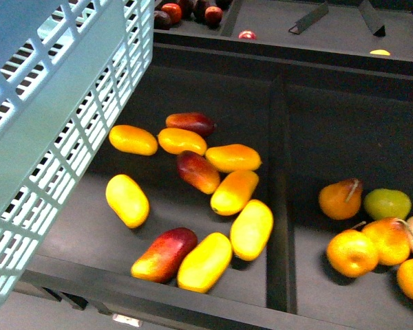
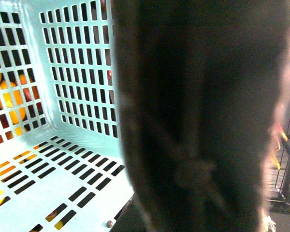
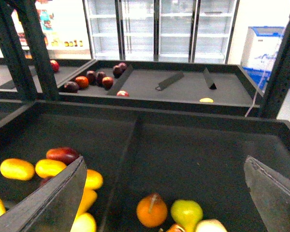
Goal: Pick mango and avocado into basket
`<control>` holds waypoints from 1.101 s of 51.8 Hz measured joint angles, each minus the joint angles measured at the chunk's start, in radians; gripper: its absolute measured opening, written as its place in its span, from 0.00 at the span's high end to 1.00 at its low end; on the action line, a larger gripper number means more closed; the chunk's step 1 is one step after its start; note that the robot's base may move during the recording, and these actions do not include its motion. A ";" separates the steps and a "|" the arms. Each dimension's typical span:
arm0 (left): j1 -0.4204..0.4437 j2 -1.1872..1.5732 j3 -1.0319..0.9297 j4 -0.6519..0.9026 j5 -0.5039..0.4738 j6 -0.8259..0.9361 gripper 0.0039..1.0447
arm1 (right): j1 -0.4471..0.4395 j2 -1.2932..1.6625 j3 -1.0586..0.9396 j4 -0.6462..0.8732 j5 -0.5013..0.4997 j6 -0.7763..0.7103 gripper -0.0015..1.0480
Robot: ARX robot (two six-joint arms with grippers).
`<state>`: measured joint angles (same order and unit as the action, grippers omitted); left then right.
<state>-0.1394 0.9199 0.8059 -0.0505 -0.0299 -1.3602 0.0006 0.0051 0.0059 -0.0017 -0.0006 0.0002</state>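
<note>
The teal basket filled the upper left of the front view, tilted and nearer the camera than the dark bench. Ten mangoes lay loose in the bench's left compartment. Most were yellow to orange, and a few were flushed dark red. A yellow mango and a red-and-yellow mango lay touching, side by side, nearest the front lip. A raised divider parted them from the pears clustered in the right compartment.

From the left wrist, the basket's slotted floor and walls showed, with yellow and orange fruit visible through the slots. A dark blurred mass covered much of that view. Whether the left gripper's fingers were spread or closed could not be told.

The right gripper hovered over the bench with its fingers spread wide and gripping nothing. An orange pear and a green pear lay beneath it, and some mangoes lay beyond the divider.
</note>
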 joint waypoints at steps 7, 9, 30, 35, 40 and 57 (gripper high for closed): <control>0.000 0.000 0.000 0.000 -0.002 0.002 0.95 | 0.000 -0.001 0.000 0.000 0.000 0.000 0.07; 0.000 -0.001 0.000 0.000 0.001 0.002 0.95 | 0.000 -0.001 0.000 0.000 0.000 0.000 0.07; 0.000 0.000 0.000 0.000 -0.002 0.002 0.95 | 0.000 -0.001 0.000 0.000 -0.002 0.000 0.07; 0.000 0.000 0.000 0.000 -0.005 0.004 0.95 | 0.000 -0.001 0.000 -0.002 0.000 0.000 0.07; 0.000 -0.001 0.001 0.000 -0.001 0.003 0.95 | 0.000 -0.001 0.000 -0.001 -0.001 0.000 0.07; 0.008 0.002 0.002 0.001 -0.025 0.006 0.95 | -0.001 0.000 0.000 0.000 -0.007 0.000 0.07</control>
<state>-0.1318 0.9218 0.8074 -0.0498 -0.0547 -1.3540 -0.0006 0.0055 0.0055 -0.0021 -0.0074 -0.0002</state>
